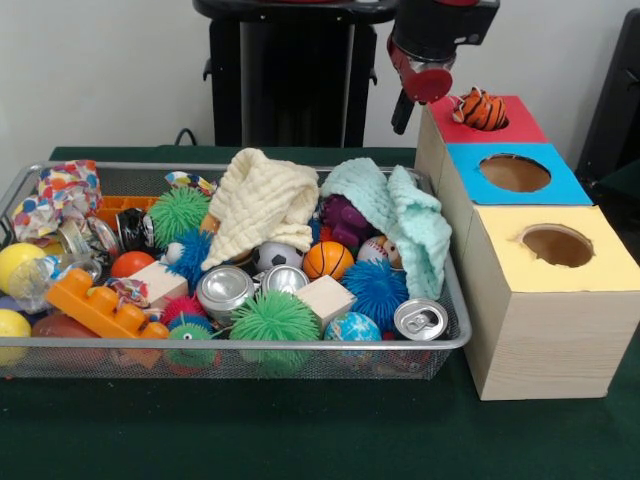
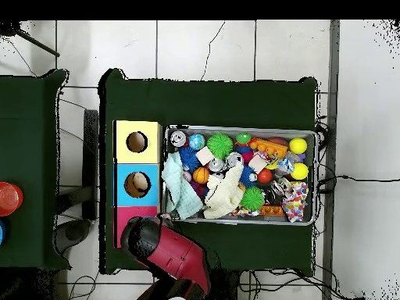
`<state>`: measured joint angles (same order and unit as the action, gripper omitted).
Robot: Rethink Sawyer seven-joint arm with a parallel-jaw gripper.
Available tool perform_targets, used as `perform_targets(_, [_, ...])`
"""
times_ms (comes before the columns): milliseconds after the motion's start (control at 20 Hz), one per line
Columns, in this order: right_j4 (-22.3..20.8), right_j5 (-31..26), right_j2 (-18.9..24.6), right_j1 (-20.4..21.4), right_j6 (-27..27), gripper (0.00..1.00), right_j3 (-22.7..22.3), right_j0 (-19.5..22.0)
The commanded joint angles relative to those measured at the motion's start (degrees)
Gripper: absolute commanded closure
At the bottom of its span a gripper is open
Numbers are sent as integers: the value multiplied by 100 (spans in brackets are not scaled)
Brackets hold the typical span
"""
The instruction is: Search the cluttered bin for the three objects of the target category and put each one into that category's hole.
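I can't tell from either view whether the jaws are released or clenched; the gripper (image 1: 428, 82) hangs over the red box (image 1: 520, 125), just beside the hole. A striped orange toy tiger (image 1: 481, 109) sits in that red hole, part of it poking above the rim, so I judge it's not fully dropped in. If the arm swings off low, it could snag the tiger and drag it out. Next to the red box come the blue box (image 1: 480, 186) and the yellow box (image 1: 610, 262), all on the counter (image 1: 300, 430). On the other side of the boxes, the wire bin (image 1: 455, 338) is crowded with balls, cans and two cloths (image 1: 262, 200), which may hide other soft toys.
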<state>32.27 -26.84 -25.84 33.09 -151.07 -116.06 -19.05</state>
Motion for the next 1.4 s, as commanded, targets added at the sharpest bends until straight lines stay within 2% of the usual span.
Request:
perform_targets(50, [100,316,667,-268,-805,100,-54,200])
perform_targets(400, [115,462,759,-367,-828,100,-54,192])
perform_targets(700, [166,-107,427,-449,-1319,100,234,-206])
perform_targets(1150, [329,-508,253,-406,-1757,100,393,-548])
perform_targets(1400, [221,-562,127,-267,-1509,100,322,-515])
